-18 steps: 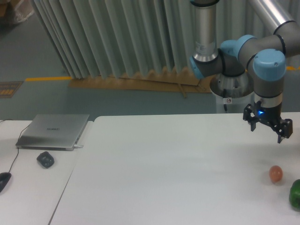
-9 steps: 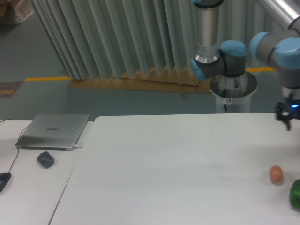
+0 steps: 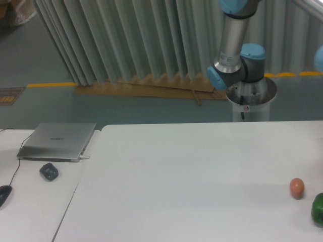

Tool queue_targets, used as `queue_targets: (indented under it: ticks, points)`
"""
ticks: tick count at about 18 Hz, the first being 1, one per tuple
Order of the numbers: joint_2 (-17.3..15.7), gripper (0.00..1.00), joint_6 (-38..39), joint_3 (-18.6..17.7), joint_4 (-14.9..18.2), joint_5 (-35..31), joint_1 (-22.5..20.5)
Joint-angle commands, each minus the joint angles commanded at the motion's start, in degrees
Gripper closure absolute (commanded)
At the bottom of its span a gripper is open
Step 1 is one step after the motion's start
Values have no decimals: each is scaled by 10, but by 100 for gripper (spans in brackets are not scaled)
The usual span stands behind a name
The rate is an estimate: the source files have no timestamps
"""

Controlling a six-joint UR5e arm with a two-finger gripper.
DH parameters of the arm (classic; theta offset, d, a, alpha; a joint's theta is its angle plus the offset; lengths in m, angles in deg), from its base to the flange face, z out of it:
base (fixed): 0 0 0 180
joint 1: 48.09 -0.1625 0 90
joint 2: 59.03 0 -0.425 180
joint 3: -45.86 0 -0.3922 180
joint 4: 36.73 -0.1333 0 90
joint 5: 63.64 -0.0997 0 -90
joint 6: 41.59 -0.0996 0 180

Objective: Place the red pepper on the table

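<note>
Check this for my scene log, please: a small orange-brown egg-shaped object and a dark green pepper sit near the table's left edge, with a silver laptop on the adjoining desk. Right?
Wrong side. The fixed camera shows the egg-shaped object and green pepper near the table's right edge. The laptop is on the adjoining desk.

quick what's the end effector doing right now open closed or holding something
End effector: out of the camera's view, so its state cannot be told. Only part of the arm shows.

No text, label or number is legible anywhere except "HUAWEI" on the laptop's lid.
</note>
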Motion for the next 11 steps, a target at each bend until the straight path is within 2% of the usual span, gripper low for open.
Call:
queue_targets:
  ticks: [2,4,6,8,11]
  points:
    - [10,0,20,13,-13,8,-4]
    - [23,0,86,23,-18,12,-7]
    - [30,0,135,26,-52,20,-28]
    - [41,0,143,36,-55,22,-38]
    - [59,0,208,44,-56,47,-55]
